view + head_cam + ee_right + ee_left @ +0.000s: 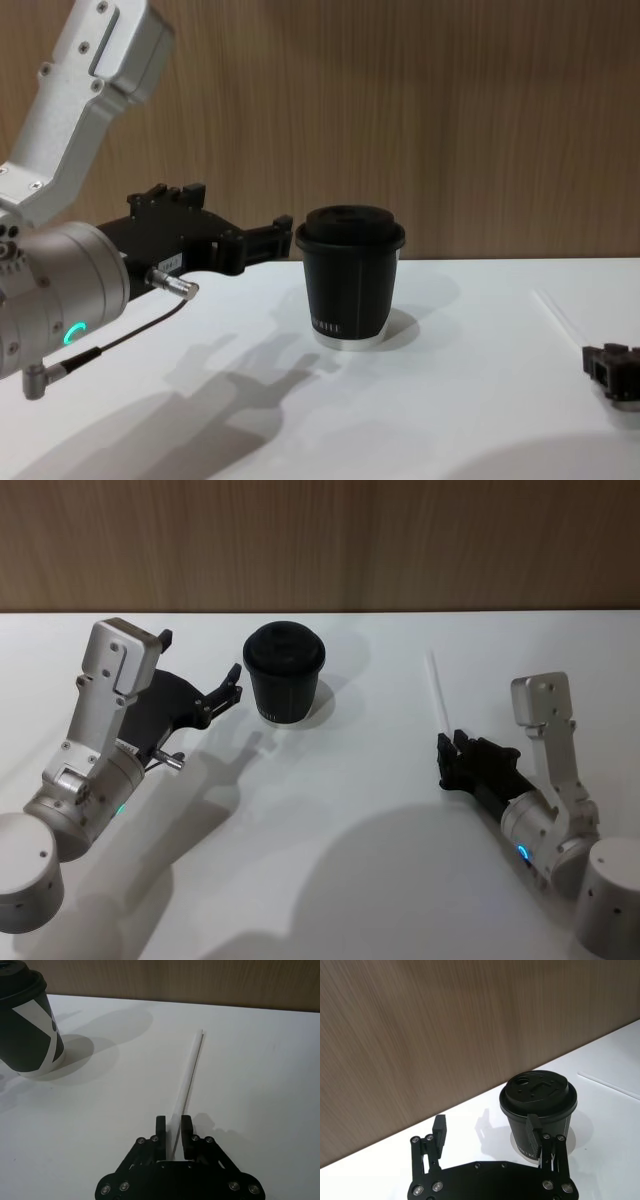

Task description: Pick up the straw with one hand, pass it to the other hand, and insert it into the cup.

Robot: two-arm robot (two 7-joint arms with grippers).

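The right gripper (450, 742) is sitting low at the right of the head view, straddling the near end of the straw (438, 695), probably so that most of its length is staying free for the hand-over; whether it is already clamping cannot be told. The straw is lying flat on the white table (330, 860), right of centre, thin, straight, white and slightly translucent. The left gripper (236, 683) is hovering at upper left with its jaws spread wide, just beside the lidded black paper cup (283, 675), seemingly waiting to receive.
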